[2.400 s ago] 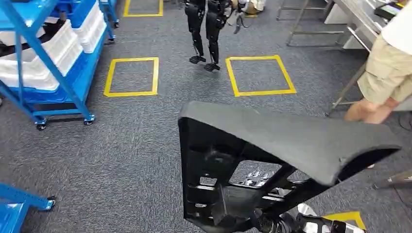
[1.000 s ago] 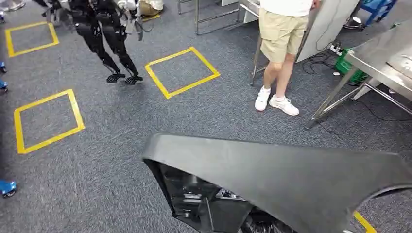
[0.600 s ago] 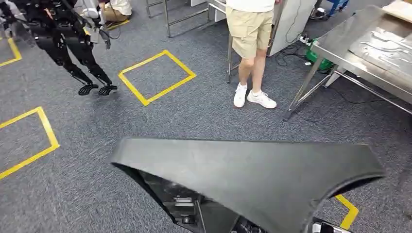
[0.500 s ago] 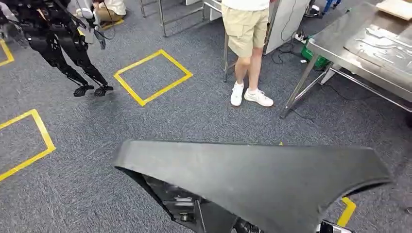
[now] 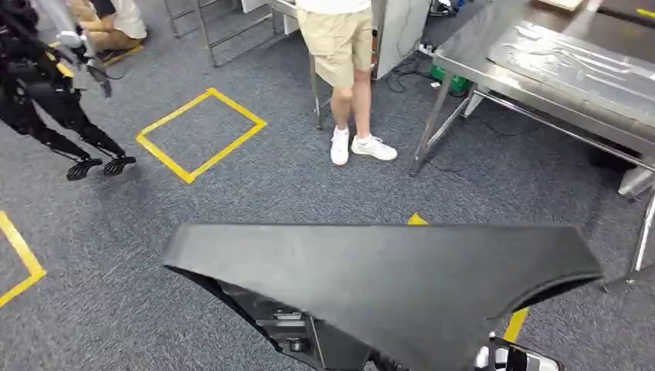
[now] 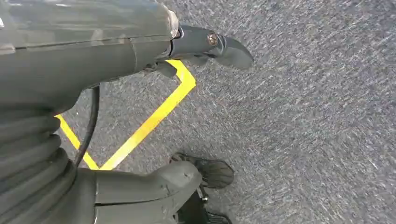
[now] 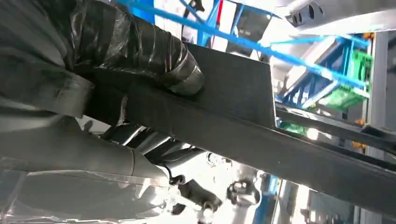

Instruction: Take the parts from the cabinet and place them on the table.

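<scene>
Nearer table (image 5: 494,58), fingers (image 7: 182,74) clamping part (image 5: 386,278)

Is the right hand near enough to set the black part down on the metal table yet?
Probably not yet. The right hand grips the black part low in front of the robot, while the metal table stands farther ahead to the right across open carpet. Nothing blocks the way; the person stands left of it.

The left hand (image 6: 140,116) has a grey ribbed cover, a thin black cable, dark fingers (image 6: 224,49) and a brass-coloured screw (image 6: 213,39).
</scene>
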Tool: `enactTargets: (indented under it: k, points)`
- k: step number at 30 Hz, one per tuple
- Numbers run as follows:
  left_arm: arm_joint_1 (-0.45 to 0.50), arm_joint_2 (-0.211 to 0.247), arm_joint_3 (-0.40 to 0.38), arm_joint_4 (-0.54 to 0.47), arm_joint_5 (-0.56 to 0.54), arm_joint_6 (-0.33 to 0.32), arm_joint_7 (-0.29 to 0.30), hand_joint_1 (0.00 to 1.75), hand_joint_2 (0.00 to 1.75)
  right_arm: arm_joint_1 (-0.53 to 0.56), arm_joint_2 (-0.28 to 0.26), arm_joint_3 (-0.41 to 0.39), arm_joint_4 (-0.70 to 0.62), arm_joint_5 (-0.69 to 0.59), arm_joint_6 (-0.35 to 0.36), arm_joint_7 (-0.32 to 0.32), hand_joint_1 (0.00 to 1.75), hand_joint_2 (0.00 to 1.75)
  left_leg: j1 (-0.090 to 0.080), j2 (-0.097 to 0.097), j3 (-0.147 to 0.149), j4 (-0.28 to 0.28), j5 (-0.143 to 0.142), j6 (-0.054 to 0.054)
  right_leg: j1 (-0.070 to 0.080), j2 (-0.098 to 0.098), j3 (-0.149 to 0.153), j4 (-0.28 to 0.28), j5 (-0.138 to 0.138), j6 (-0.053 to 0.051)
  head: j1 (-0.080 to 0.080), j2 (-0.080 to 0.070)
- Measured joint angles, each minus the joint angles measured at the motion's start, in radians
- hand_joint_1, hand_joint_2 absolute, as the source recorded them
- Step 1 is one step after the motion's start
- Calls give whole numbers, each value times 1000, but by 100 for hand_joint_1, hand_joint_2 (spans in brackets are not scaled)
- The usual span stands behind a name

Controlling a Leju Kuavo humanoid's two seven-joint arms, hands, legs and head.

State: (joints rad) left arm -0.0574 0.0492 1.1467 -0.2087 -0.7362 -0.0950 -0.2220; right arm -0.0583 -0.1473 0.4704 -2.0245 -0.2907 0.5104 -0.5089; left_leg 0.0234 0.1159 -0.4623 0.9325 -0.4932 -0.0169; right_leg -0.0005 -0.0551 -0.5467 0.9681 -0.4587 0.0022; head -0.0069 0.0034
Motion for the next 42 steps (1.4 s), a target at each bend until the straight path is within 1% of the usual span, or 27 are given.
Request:
enactTargets:
  k: [1,3,4,6,8,10,11,12,16,17,18,19,22,23,24,26,27,28,29,32,33,34,35,37,38,40,42]
  points:
    - [-4,-1,0,0,0,0,0,0,175,0,-2,0,-1,-3,-2,0,175,175,0,13,12,-1,-3,-8,-1,16,3,-6,10,-11,0,0]
    - [-5,-4,0,0,0,0,1,0,175,-3,-5,1,-4,-7,-5,1,175,175,6,-63,-15,65,-50,-12,-9,36,7,-10,17,-25,0,0]
    - [-2,-5,1,0,0,2,3,0,175,-4,-5,1,-4,-8,-7,2,175,175,7,-92,-60,156,-99,-12,-7,47,3,-8,18,-31,-1,0]
    - [6,-6,2,0,0,2,6,0,175,1,-6,1,-3,-12,-8,2,175,175,1,-109,-154,329,-162,-11,-1,75,3,-7,16,-36,-1,0]
    - [9,-8,5,0,0,4,9,0,175,3,-6,1,-3,-16,-11,6,175,175,-3,-111,-186,347,-127,-3,5,103,9,-7,13,-39,-1,0]
    - [8,-9,7,0,0,5,11,0,175,3,-6,1,-3,-20,-16,10,175,175,-8,-123,-128,181,-14,14,11,130,19,-7,9,-39,-1,0]
    - [8,-9,8,0,0,5,11,0,175,3,-6,1,-3,-21,-19,12,175,175,-12,-150,-89,81,35,28,12,141,23,-8,7,-38,-1,0]
    - [8,-6,8,0,0,6,12,0,175,3,-6,1,-3,-23,-24,13,175,175,-16,-187,-72,29,38,41,14,149,22,-5,3,-34,0,0]
    - [3,-7,15,0,0,9,11,0,175,10,-7,1,-3,-32,-32,18,175,175,-21,-148,-62,18,40,47,7,186,15,-11,4,-14,-1,0]
    - [0,-12,17,0,0,9,11,0,175,11,-7,1,-4,-34,-34,20,175,175,-8,-135,-58,4,52,47,14,173,16,-1,-1,-10,-1,0]
    - [-1,-12,19,0,0,9,10,0,175,11,-7,1,-5,-35,-36,20,175,175,-7,-127,-55,1,52,49,16,119,4,20,-18,-3,0,0]
    - [1,-13,21,0,0,9,8,0,175,10,-8,1,-5,-36,-39,21,175,175,-7,-117,-54,2,50,54,14,82,-29,85,-62,3,0,0]
    - [10,-15,24,0,0,9,8,0,175,13,-8,1,-2,-37,-44,23,175,175,-7,-81,-53,2,42,52,-3,64,-162,330,-162,18,0,0]
    - [10,-15,24,0,0,10,8,0,175,14,-10,1,0,-39,-44,24,175,175,-6,-70,-51,3,39,50,-8,61,-178,347,-151,22,0,0]
    - [10,-16,25,0,0,10,7,0,175,16,-12,1,1,-39,-44,24,175,175,-5,-60,-45,3,35,46,-13,58,-163,311,-115,27,0,0]
    - [7,-18,25,0,0,10,5,0,175,16,-14,1,4,-39,-44,27,175,175,1,-41,-28,3,24,38,-18,36,-73,129,-12,32,0,0]
    - [7,-18,25,0,0,10,5,0,175,16,-16,1,4,-40,-44,29,175,175,0,-33,-19,3,18,29,-19,-3,-22,31,27,33,0,0]
    - [6,-16,26,0,0,10,5,0,175,14,-16,1,6,-41,-44,31,175,175,-7,-29,-15,6,10,22,-12,-37,-12,2,16,28,0,0]
    - [5,-19,26,0,0,9,4,0,175,14,-16,1,6,-41,-44,33,175,175,-7,-20,-14,6,3,13,-12,-13,-16,7,16,14,-1,0]
    - [2,-19,26,0,0,7,3,0,175,14,-19,1,6,-42,-42,38,175,175,-4,10,2,1,-6,-5,-7,18,-19,11,10,-8,0,0]
    - [0,-20,26,0,0,5,3,0,175,14,-19,1,6,-43,-41,39,175,175,4,-10,1,9,-16,-14,-13,31,-15,8,14,-16,0,0]
    - [-2,-22,26,0,0,2,1,0,175,13,-21,1,6,-44,-41,39,175,175,4,-55,-14,49,-46,-15,-12,39,-14,8,12,-21,-1,0]
    - [-1,-23,27,0,1,0,0,0,175,11,-21,1,7,-44,-41,40,175,175,4,-86,-55,135,-95,-14,-9,48,-14,8,12,-28,-1,0]
    - [6,-24,31,0,4,-2,-1,0,175,12,-22,1,10,-46,-40,40,175,175,-1,-105,-153,319,-166,-9,-2,75,-14,9,10,-33,-1,0]
    - [8,-24,32,0,4,-2,-1,0,175,13,-23,1,13,-47,-40,40,175,175,-3,-106,-184,366,-170,-5,2,89,-13,10,8,-35,-1,0]
    - [8,-25,33,0,7,-3,-2,0,175,15,-24,1,14,-48,-35,39,175,175,-12,-109,-185,320,-108,13,12,116,-5,10,5,-40,-1,0]
    - [7,-26,35,0,13,-5,-3,0,175,15,-27,1,14,-48,-29,37,175,175,-24,-138,-117,138,8,45,23,140,8,9,1,-43,0,0]
